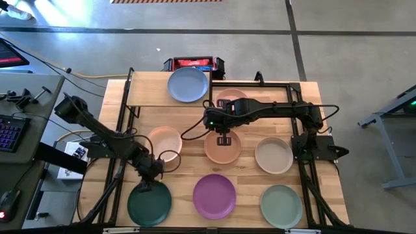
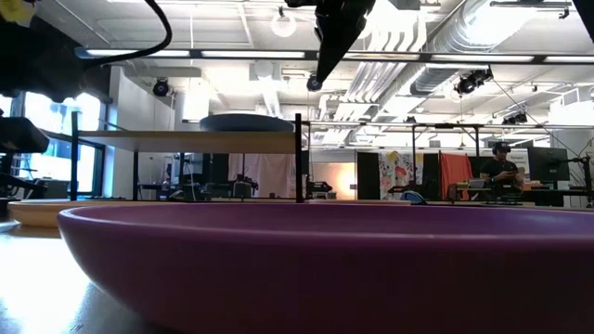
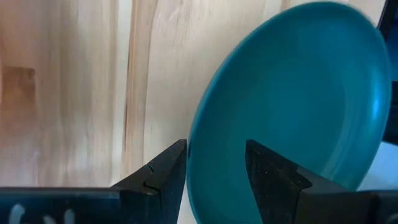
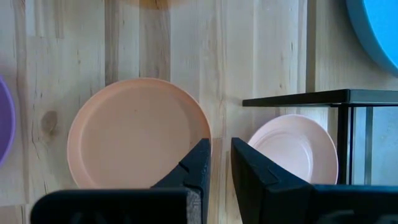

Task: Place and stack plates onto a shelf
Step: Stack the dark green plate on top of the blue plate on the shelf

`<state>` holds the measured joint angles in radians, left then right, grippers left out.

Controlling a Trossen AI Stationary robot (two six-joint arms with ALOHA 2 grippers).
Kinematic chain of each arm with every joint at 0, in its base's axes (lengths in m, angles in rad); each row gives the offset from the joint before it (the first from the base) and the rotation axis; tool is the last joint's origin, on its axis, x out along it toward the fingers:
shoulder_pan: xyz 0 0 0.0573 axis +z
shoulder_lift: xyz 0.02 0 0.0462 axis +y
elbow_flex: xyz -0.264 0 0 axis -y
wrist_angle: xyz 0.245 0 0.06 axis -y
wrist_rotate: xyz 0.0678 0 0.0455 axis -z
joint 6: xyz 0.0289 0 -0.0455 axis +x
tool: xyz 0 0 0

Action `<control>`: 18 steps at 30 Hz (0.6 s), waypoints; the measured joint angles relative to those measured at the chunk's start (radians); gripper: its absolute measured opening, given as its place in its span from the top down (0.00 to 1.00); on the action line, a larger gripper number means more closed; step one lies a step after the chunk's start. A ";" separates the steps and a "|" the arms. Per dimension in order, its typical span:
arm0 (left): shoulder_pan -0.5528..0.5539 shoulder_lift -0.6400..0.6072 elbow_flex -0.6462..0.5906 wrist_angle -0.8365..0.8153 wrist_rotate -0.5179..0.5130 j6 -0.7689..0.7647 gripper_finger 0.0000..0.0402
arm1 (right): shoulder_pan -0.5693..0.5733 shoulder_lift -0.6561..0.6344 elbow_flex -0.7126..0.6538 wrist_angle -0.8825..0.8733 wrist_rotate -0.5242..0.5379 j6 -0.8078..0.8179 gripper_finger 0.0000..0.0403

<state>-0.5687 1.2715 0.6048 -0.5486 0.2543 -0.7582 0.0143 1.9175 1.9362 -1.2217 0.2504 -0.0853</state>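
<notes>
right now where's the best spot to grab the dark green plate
Grip its thin raised rim, coming straight down from above. The dark green plate lies flat on the table, so only the edge can be pinched. The left hand already hovers open over its far rim.

No text, label, brand, number or sign can be read in any view. The red box (image 1: 193,64) just beyond the worktop's (image 1: 325,175) far edge carries light markings, too small to make out.

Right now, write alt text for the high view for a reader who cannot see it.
Seen from above, seven plates lie on a wooden table and a blue plate sits on the shelf. The left gripper hangs open at the dark green plate's rim; the right gripper hovers above the terracotta plate.
</notes>
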 joint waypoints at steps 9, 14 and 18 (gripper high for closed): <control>-0.018 0.019 0.000 0.024 -0.005 -0.027 0.62 | 0.000 0.000 0.000 0.000 -0.026 0.000 0.90; -0.018 0.019 0.000 0.028 -0.033 -0.049 0.62 | 0.000 0.000 0.000 0.003 -0.026 -0.001 0.90; -0.018 0.019 0.000 0.020 -0.055 -0.060 0.62 | 0.000 0.000 0.000 0.003 -0.026 -0.001 0.90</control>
<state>-0.5865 1.2907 0.6048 -0.5285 0.1993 -0.8185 0.0139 1.9179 1.9358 -1.2186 0.2241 -0.0858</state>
